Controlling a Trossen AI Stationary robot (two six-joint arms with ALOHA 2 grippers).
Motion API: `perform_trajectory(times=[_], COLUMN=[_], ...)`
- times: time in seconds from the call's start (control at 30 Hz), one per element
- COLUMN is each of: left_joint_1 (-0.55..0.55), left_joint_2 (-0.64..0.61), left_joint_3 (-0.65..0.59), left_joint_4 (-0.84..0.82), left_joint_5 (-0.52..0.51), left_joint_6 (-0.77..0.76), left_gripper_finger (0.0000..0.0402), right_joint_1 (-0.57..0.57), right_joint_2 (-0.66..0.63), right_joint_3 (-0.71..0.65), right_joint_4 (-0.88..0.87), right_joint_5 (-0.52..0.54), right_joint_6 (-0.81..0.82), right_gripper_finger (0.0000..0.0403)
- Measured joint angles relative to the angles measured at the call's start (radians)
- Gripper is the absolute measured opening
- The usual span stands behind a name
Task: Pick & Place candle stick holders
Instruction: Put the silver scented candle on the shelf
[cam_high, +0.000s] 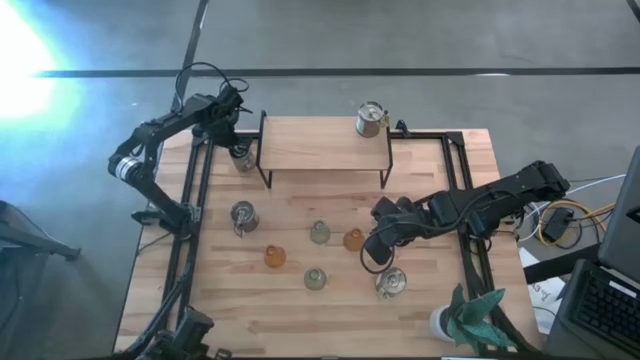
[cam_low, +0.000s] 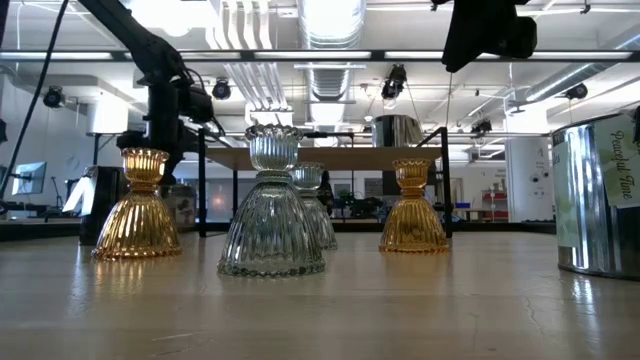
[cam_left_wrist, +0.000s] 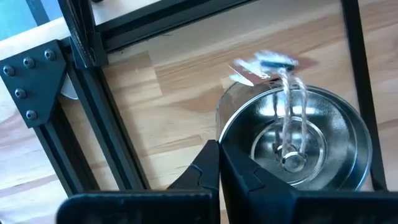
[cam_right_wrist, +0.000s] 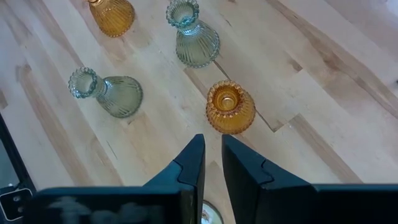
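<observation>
My left gripper (cam_high: 236, 140) is shut, standing over a silvery cup (cam_left_wrist: 292, 140) that sits on the table by the left leg of the small shelf (cam_high: 325, 150). My right gripper (cam_right_wrist: 212, 152) hangs above the table, its fingers a narrow gap apart, empty, with an amber holder (cam_right_wrist: 230, 107) just ahead of it. Another amber holder (cam_high: 274, 257) and two pale green holders (cam_high: 319, 232) (cam_high: 315, 279) stand mid-table. One silvery cup (cam_high: 370, 118) stands on the shelf. Two more (cam_high: 243, 215) (cam_high: 391, 283) stand on the table. My left gripper's shut fingers (cam_left_wrist: 214, 165) stand at the silvery cup's rim (cam_left_wrist: 221, 127), coming from above and pointing down. I cannot tell whether they touch it. The cup stands upright on the table.
A black frame runs along the table's left (cam_high: 190, 200) and right (cam_high: 465, 200) sides. A white pot with teal leaves (cam_high: 455, 318) stands at the near right corner. The shelf's thin legs (cam_high: 265, 175) stand close beside the left gripper.
</observation>
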Motion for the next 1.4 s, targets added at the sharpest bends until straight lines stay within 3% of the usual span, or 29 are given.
perform_trajectory(times=[0.47,1.03,1.27,1.4], left_joint_1=[0.006,0.012,-0.008,-0.070], left_joint_2=[-0.043,-0.054,-0.047,-0.013], left_joint_3=[0.200,0.691,0.833,0.878], left_joint_4=[-0.240,-0.538,-0.544,-0.541], left_joint_5=[0.004,0.050,0.327,0.378], left_joint_6=[0.055,0.167,0.144,0.132], left_gripper_finger=[0.0001,0.0000,0.0000,0.0000], right_joint_1=[0.000,0.000,-0.001,-0.001], right_joint_2=[0.000,0.000,0.000,0.000], right_joint_3=[0.000,0.000,0.000,0.000], right_joint_4=[-0.001,0.002,0.004,0.005], right_joint_5=[0.000,0.001,0.002,0.003], right_joint_6=[-0.027,-0.024,-0.028,-0.045], right_gripper_finger=[0.0043,0.0043,0.0044,0.0043])
